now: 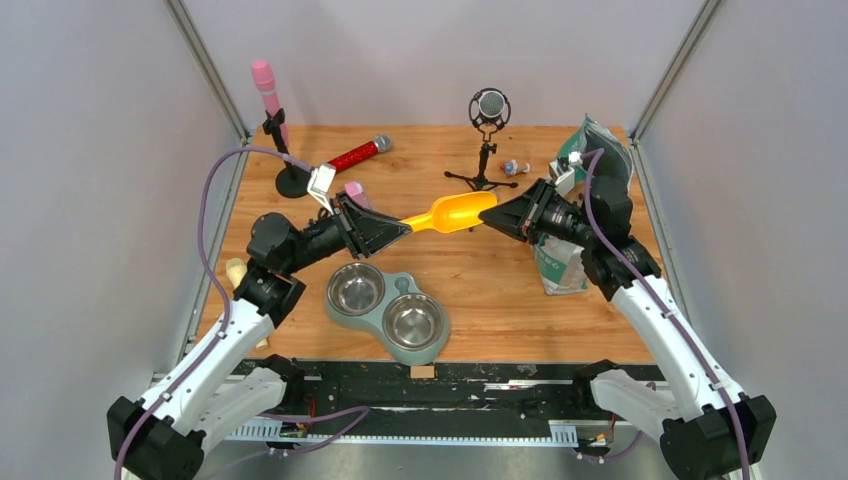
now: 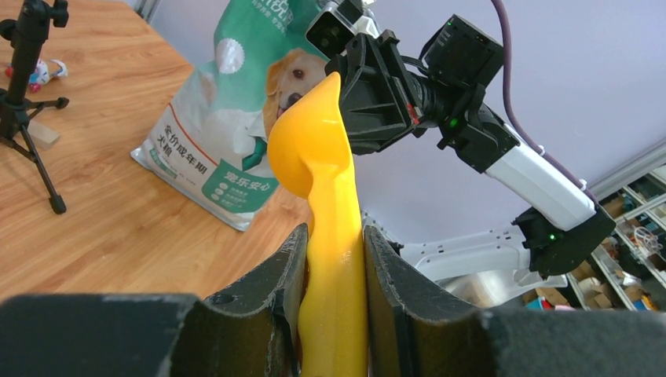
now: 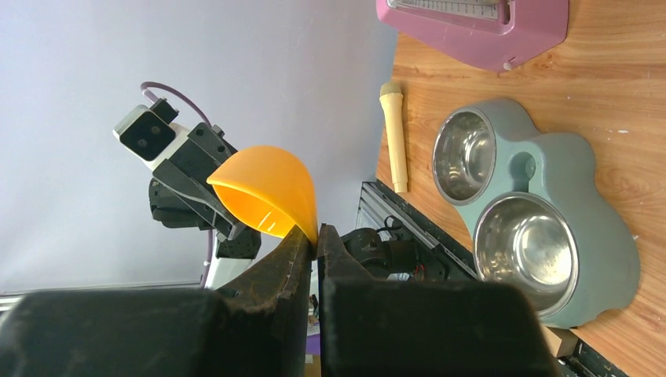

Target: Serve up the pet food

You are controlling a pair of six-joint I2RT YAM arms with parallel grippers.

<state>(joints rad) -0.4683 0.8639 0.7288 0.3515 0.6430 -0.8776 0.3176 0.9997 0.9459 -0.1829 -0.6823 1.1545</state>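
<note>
A yellow scoop (image 1: 455, 212) hangs in the air over the middle of the table, held from both ends. My left gripper (image 1: 405, 228) is shut on its handle (image 2: 334, 259). My right gripper (image 1: 487, 213) is shut on the front lip of its bowl (image 3: 267, 188), which is empty. The teal-and-silver dog-picture bag (image 1: 560, 265) stands at the right, behind the right arm. No pet food shows. A teal double feeder (image 1: 400, 283) with two empty steel bowls lies below the scoop near the front.
A pink microphone on a stand (image 1: 265, 85), a red glitter microphone (image 1: 355, 155) and a black microphone on a tripod (image 1: 488, 110) stand along the back. A small toy (image 1: 515, 167) lies beside the tripod. A pink metronome (image 3: 479, 23) and a cream microphone (image 3: 395, 133) are at the left.
</note>
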